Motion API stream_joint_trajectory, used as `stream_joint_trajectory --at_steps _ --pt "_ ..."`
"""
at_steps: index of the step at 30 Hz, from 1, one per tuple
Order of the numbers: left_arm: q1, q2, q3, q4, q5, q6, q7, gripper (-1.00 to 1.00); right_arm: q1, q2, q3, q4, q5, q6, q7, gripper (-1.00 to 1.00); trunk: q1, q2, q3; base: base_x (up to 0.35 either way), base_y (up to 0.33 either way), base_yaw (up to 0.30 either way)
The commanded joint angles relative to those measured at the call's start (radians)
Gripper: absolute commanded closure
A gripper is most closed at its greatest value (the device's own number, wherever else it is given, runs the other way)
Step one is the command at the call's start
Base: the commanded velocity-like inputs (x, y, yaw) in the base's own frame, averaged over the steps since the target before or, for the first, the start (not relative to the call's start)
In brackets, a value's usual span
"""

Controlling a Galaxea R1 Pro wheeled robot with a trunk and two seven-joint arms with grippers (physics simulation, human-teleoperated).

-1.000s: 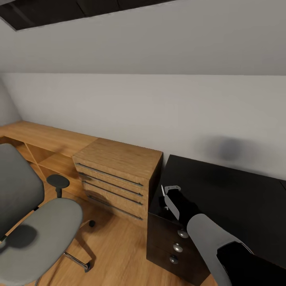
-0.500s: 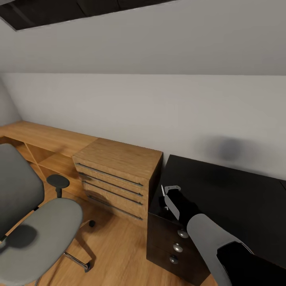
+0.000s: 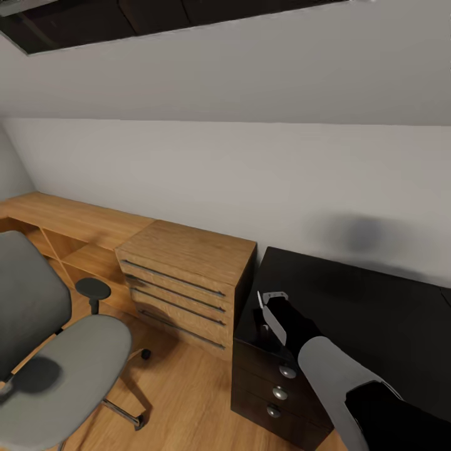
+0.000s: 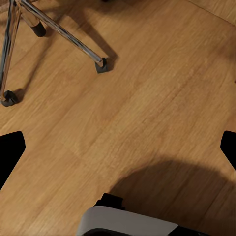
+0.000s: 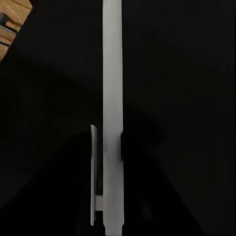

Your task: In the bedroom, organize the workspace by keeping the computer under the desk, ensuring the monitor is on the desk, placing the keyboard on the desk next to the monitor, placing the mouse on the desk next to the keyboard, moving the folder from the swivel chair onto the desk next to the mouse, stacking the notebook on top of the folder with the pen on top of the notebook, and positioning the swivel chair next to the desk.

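Right gripper (image 3: 266,313), centre-right of head view, hovers over the glossy black desk (image 3: 376,313) pinching a grey pen. Left gripper: fingertips spread wide, empty, over wooden floor (image 4: 147,108). Grey swivel chair (image 3: 56,351) lower left, seat bare. Risk: pen slipping or rolling when released.
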State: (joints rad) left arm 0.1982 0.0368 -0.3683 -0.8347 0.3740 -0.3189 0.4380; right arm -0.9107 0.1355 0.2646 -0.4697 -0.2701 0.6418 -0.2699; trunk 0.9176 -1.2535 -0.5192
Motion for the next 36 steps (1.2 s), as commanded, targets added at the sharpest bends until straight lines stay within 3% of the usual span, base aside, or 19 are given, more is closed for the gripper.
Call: stream_joint_trajectory --at_steps 1,2,3,4,5,6,7,8,10,11,14,16,20,23,24,29,30,31,36 --pt "0.000 0.002 -0.006 -0.001 0.010 -0.003 0.006 -1.00 0.000 -0.007 0.006 -0.040 -0.013 0.007 -0.011 1.00 -0.004 0.007 0.002 0.000 0.000 0.000" --pt "0.000 0.002 -0.006 -0.001 0.011 -0.003 0.005 -1.00 0.000 -0.013 0.004 -0.060 -0.013 0.012 -0.012 1.00 -0.008 0.014 0.006 0.000 0.000 0.000" --pt "0.000 0.002 -0.006 -0.001 0.012 -0.001 0.005 -1.00 0.003 -0.041 -0.009 -0.127 -0.016 0.040 -0.015 1.00 -0.012 0.021 0.009 0.000 0.000 0.000" --pt "0.000 0.002 -0.006 -0.001 0.012 -0.001 0.004 -1.00 0.005 -0.051 -0.016 -0.154 -0.019 0.052 -0.015 1.00 -0.015 0.028 0.012 0.000 0.000 0.000" --pt "0.000 0.002 -0.006 -0.001 0.013 0.000 0.005 -1.00 0.020 -0.078 -0.047 -0.255 -0.036 0.096 -0.016 1.00 -0.019 0.035 0.015 0.000 0.000 0.000" --pt "0.000 0.002 -0.006 -0.001 0.014 0.002 0.005 -1.00 0.086 -0.112 -0.096 -0.441 -0.068 0.163 -0.017 1.00 -0.023 0.042 0.018 0.000 0.000 0.000" --pt "0.000 0.002 -0.006 -0.001 0.014 0.002 0.005 -1.00 0.110 -0.122 -0.109 -0.496 -0.074 0.176 -0.017 1.00 -0.027 0.049 0.021 0.000 0.000 0.000" --pt "0.000 0.002 -0.006 0.005 0.015 0.003 0.005 -1.00 0.164 -0.142 -0.141 -0.614 -0.083 0.197 -0.017 1.00 -0.031 0.056 0.024 0.000 0.000 0.000" --pt "-0.001 0.002 -0.005 0.035 0.016 0.004 0.005 -1.00 0.264 -0.165 -0.224 -0.837 -0.094 0.228 -0.018 1.00 -0.038 0.070 0.031 0.000 0.000 0.000" --pt "-0.002 0.002 -0.005 0.046 0.017 0.004 0.005 -1.00 0.284 -0.167 -0.250 -0.884 -0.096 0.238 -0.018 1.00 -0.042 0.077 0.034 0.000 0.000 0.000" --pt "-0.039 0.002 -0.004 0.107 0.020 0.002 0.005 -1.00 0.358 -0.178 -0.415 -1.046 -0.135 0.301 -0.016 1.00 -0.054 0.098 0.043 0.000 0.000 0.000" --pt "-0.059 0.002 -0.003 0.136 0.021 0.001 0.005 -1.00 0.375 -0.182 -0.478 -1.079 -0.179 0.315 -0.013 1.00 -0.061 0.112 0.049 0.000 0.000 0.000" --pt "-0.073 0.002 -0.003 0.158 0.021 -0.004 0.005 -1.00 0.386 -0.184 -0.526 -1.101 -0.221 0.297 -0.016 1.00 -0.069 0.126 0.056 0.000 0.000 0.000" --pt "-0.074 0.000 -0.003 0.175 0.020 -0.007 0.005 -1.00 0.387 -0.186 -0.546 -1.102 -0.222 0.288 -0.016 1.00 -0.069 0.126 0.056 0.000 0.000 0.000" --pt "-0.074 0.000 -0.003 0.194 0.019 -0.009 0.004 -1.00 0.388 -0.186 -0.632 -1.099 -0.223 0.277 -0.015 1.00 -0.069 0.126 0.056 -0.239 0.036 -0.149" --pt "-0.074 0.000 -0.003 0.207 0.019 -0.008 0.004 -1.00 0.388 -0.183 -0.652 -1.095 -0.222 0.278 -0.018 1.00 -0.069 0.126 0.059 -0.314 0.069 -0.239" --pt "-0.074 0.000 -0.003 0.208 0.019 -0.008 0.004 -1.00 0.388 -0.176 -0.652 -1.095 -0.224 0.278 -0.017 1.00 -0.069 0.126 0.059 -0.329 0.061 -0.095" --pt "-0.074 -0.002 -0.003 0.209 0.018 -0.008 0.004 -1.00 0.388 -0.151 -0.654 -1.094 -0.225 0.275 -0.015 1.00 -0.069 0.126 0.059 -0.330 0.016 -0.025" --pt "-0.074 -0.004 -0.003 0.210 0.017 -0.008 0.004 -1.00 0.388 -0.135 -0.655 -1.094 -0.226 0.273 -0.015 1.00 -0.069 0.126 0.059 -0.330 0.043 -0.012"
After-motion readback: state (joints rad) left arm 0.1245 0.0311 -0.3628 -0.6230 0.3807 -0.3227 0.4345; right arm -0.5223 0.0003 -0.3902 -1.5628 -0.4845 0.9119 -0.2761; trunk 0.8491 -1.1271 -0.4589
